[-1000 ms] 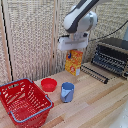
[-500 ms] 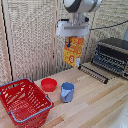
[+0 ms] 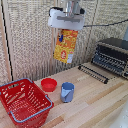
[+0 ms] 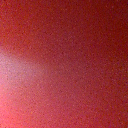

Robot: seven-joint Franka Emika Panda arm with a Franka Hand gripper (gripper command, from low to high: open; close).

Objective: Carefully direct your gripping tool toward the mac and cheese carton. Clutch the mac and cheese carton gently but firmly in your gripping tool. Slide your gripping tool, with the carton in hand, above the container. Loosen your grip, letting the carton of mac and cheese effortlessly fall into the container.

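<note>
In the exterior view my white boxy gripper [image 3: 63,34] hangs high above the table, its fingers [image 3: 60,36] shut on the top of the mac and cheese carton [image 3: 66,46]. The orange-yellow carton hangs tilted in the air, well above the blue cup. The red lattice basket [image 3: 24,102] with grey-blue rim stands on the table at the exterior view's lower left, off to the left of and far below the carton. The wrist view shows only a blurred red-pink surface [image 4: 64,64], too close to tell apart.
A small red bowl [image 3: 48,84] and a blue cup [image 3: 67,92] stand on the wooden table [image 3: 95,107] between basket and carton. A black toaster oven [image 3: 112,55] with a dark rack [image 3: 92,73] in front sits at the exterior view's right. A slatted wall stands behind.
The gripper has lifted the carton higher off the table and carried it a little toward the exterior view's left. Basket, bowl and cup have not moved.
</note>
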